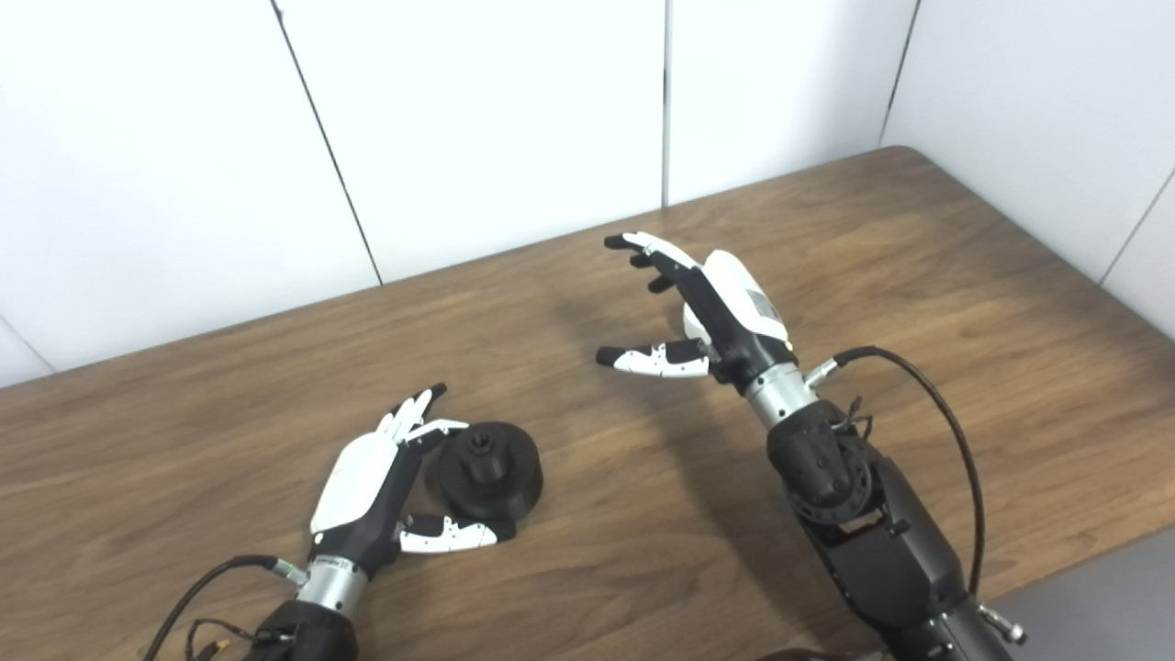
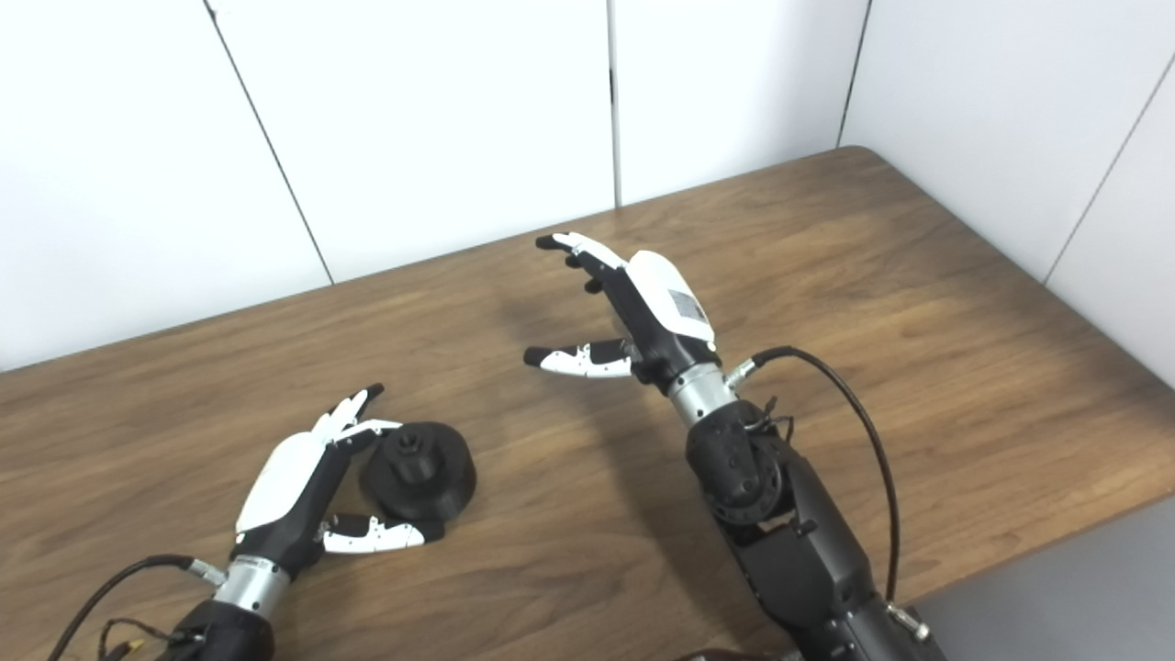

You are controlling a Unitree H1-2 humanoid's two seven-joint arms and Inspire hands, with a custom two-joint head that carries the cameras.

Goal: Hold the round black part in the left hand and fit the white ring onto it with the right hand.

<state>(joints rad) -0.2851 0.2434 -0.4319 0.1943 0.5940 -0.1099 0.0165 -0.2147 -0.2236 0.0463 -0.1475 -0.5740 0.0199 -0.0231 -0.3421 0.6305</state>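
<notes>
The round black part [image 1: 488, 470] lies flat on the wooden table [image 1: 918, 275], its small hub pointing up. My left hand [image 1: 372, 491] rests against the part's left side. Its fingers reach along the far-left rim and its thumb lies along the near rim, holding the part between them. My right hand [image 1: 702, 312] hovers over the middle of the table, palm facing left, fingers and thumb wide apart. A small white patch [image 1: 688, 323] shows at that palm's edge; I cannot tell whether it is the white ring. No ring is plainly visible elsewhere.
White wall panels [image 1: 505, 119] close the table's far side and right side. The table's near edge [image 1: 1083, 560] runs by my right forearm, with grey floor beyond. A black cable [image 1: 955, 431] loops off the right wrist.
</notes>
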